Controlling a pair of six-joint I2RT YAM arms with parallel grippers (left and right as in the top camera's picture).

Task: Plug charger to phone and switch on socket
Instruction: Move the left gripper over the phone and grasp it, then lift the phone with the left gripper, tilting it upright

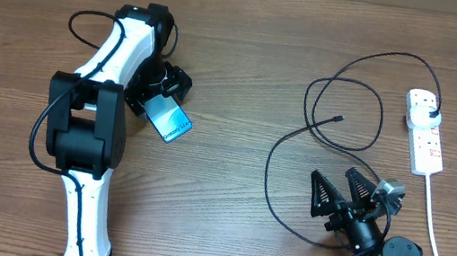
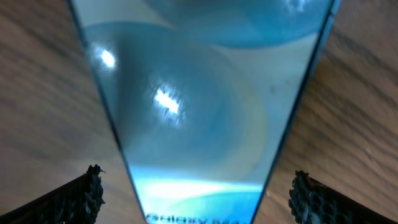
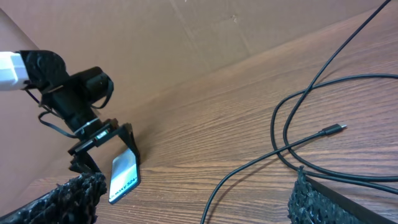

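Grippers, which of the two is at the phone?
The left gripper: its open fingers straddle the phone, while the right gripper hangs open near the charger cable, well away from the phone.

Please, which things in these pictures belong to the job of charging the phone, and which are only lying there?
Belong to the job: the phone; the charger, with its free connector tip and its white plug in the socket; the socket.
Only there: the socket's white cord; the wooden table.
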